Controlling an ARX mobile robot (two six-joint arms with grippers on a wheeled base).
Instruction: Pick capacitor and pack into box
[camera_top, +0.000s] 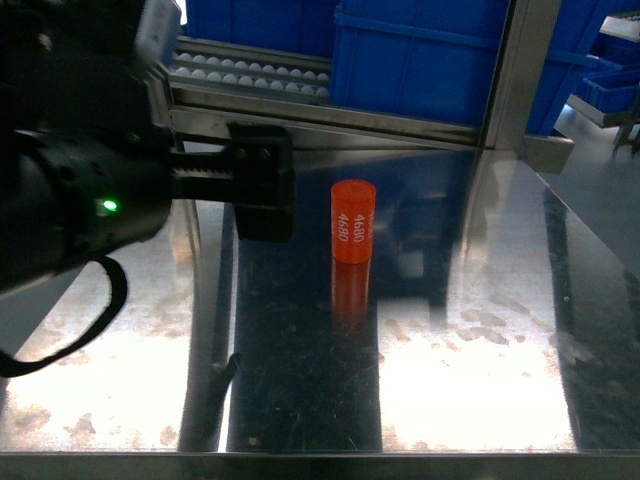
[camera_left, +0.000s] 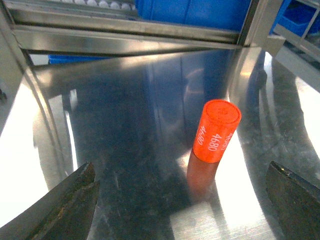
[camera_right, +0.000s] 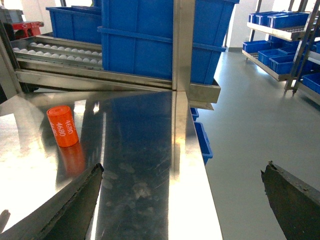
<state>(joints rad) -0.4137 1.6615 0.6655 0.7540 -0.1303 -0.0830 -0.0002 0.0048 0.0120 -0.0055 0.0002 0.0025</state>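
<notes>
Upright orange capacitor (camera_left: 216, 131) printed "4680" twice; left gripper (camera_left: 182, 200) jaws spread, right gripper (camera_right: 182, 197) jaws spread.

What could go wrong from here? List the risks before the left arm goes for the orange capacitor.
1. The capacitor stands upright on a slick steel table; a nudge from one of the open left gripper's fingers could topple it and let it roll.
2. The glare and the capacitor's reflection may mislead depth judgement.
3. No pink box is in view, so placement is unplanned.
</notes>
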